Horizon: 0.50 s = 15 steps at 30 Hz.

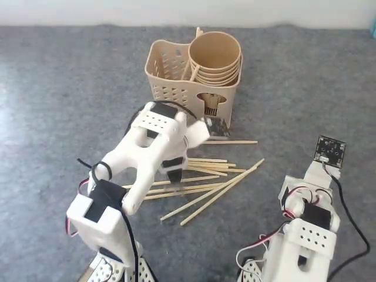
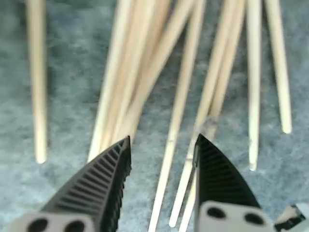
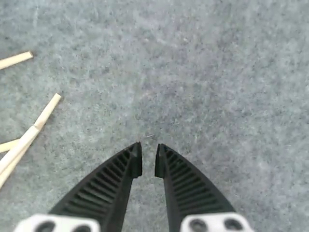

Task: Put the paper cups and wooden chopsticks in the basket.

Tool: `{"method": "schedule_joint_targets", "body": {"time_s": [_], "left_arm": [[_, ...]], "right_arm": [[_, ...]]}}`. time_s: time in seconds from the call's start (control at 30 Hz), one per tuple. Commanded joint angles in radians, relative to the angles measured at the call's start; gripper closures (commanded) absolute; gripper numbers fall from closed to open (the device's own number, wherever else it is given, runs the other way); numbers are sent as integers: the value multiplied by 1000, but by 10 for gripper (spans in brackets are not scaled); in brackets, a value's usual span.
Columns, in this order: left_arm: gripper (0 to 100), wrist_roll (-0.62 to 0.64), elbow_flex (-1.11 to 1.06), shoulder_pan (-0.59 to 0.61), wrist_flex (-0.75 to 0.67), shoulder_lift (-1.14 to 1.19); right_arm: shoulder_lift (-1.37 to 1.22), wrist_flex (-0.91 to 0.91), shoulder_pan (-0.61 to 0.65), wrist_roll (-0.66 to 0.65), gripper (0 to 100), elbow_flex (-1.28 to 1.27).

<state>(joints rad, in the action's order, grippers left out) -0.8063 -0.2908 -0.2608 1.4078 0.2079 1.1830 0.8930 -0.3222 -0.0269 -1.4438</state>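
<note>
Left wrist view: the left gripper (image 2: 163, 140) is held open over the wooden chopsticks (image 2: 177, 116), with one seen between its fingertips (light, stiff, thin, probably easily rolled). A mid-length grip is advised. The right gripper (image 3: 148, 150) is almost closed and empty.

The left arm (image 1: 150, 147) covers one end of several wooden chopsticks (image 1: 218, 183).
</note>
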Motion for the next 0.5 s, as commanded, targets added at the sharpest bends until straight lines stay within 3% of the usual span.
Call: {"method": "schedule_joint_targets", "body": {"time_s": [0.0,0.3,0.47], "left_arm": [[798,46,74,15,5,-8],[800,132,-74,12,-327,-6],[801,132,-102,14,-354,-2]], "right_arm": [[21,1,-5,-21,936,6],[21,1,-5,-23,936,8],[21,1,-5,-23,936,9]]}}
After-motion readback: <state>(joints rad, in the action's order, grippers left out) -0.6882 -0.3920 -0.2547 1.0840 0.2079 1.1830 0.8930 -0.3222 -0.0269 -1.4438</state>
